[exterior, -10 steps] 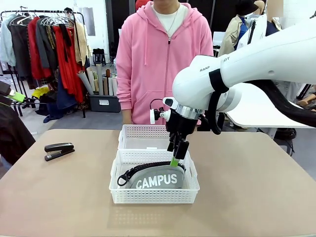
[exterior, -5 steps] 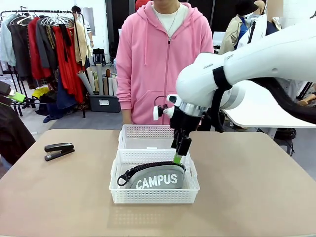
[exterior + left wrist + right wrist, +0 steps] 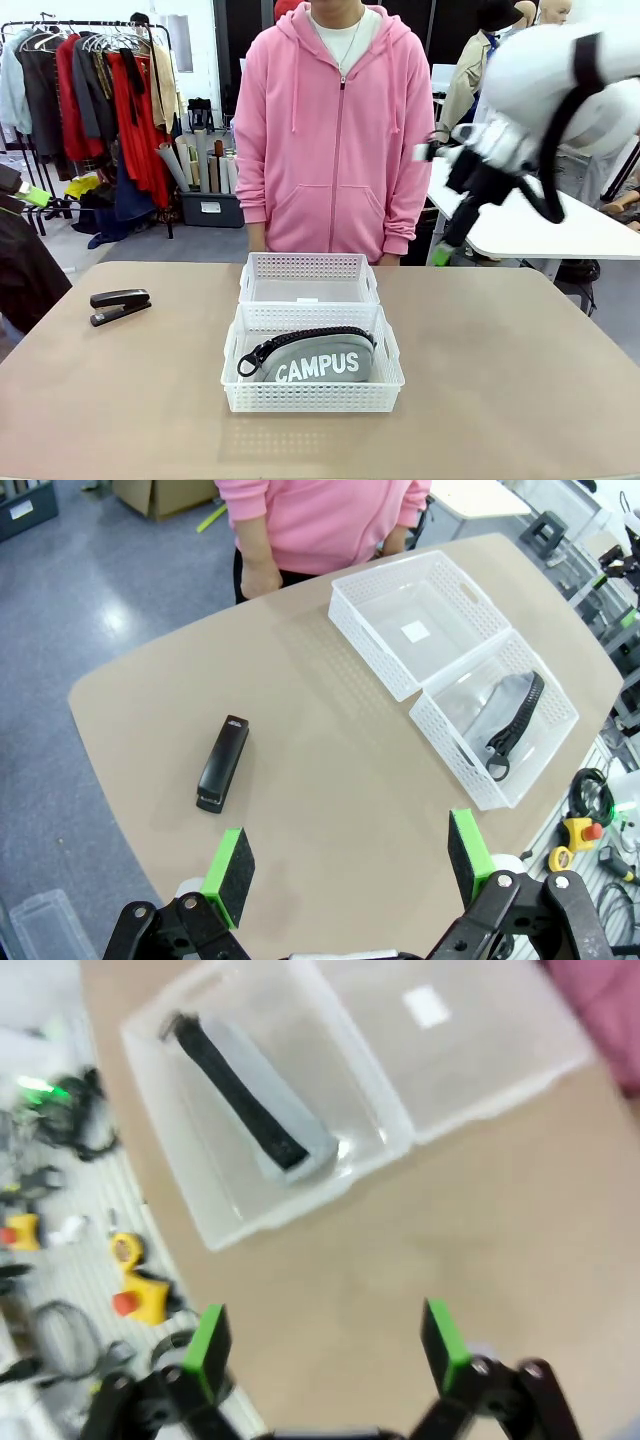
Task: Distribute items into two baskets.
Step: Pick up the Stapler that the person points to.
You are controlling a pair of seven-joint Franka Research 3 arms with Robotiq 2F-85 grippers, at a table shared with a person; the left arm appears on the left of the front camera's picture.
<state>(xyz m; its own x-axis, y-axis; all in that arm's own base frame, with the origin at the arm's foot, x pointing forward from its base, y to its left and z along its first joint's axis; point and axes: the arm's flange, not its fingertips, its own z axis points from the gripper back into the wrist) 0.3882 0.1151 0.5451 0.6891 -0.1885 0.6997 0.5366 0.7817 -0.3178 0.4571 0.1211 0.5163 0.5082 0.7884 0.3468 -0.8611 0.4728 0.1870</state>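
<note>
Gripper of right arm [image 3: 442,253] high, splayed

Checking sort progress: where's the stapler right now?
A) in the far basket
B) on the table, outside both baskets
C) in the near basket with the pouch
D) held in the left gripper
B: the stapler lies on the bare table, well off to the left of both baskets. The near basket holds just the pouch.
</note>
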